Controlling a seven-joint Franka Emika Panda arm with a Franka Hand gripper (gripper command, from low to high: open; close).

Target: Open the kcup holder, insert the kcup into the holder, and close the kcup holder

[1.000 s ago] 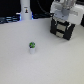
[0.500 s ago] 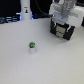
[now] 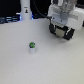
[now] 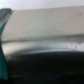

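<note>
In the exterior view, the gripper (image 3: 62, 31) hangs over the black, boxy kcup holder (image 3: 64, 33) at the exterior view's right, presumably to work it open; how its jaws stand I cannot tell. The kcup (image 3: 33, 48), a small white cup with a green top, stands alone on the pale table (image 3: 20, 67), well apart. The wrist view is a blur of smooth grey metallic surface with a teal edge.

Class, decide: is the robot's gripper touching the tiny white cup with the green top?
Apart. The exterior view shows the tiny white cup with the green top alone on the white table, with bare surface between it and the gripper at the black boxy holder.
</note>
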